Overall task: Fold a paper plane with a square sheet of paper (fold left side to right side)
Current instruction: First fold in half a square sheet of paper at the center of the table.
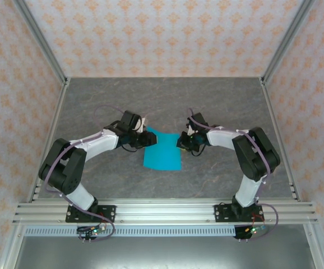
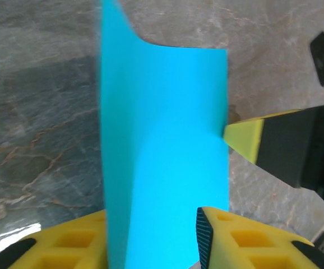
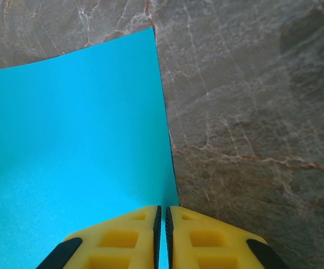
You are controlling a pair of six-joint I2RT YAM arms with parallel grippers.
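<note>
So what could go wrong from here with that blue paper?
1. The right fingers pinch the paper right at its edge, so a tug might tear it or pull it free.
2. The left fingers stand apart around the opposite side, gripping nothing, and the paper seems to bow up rather than lie flat. It may flop and crease crooked.
3. The two sets of fingers sit close across the paper and could bump.
</note>
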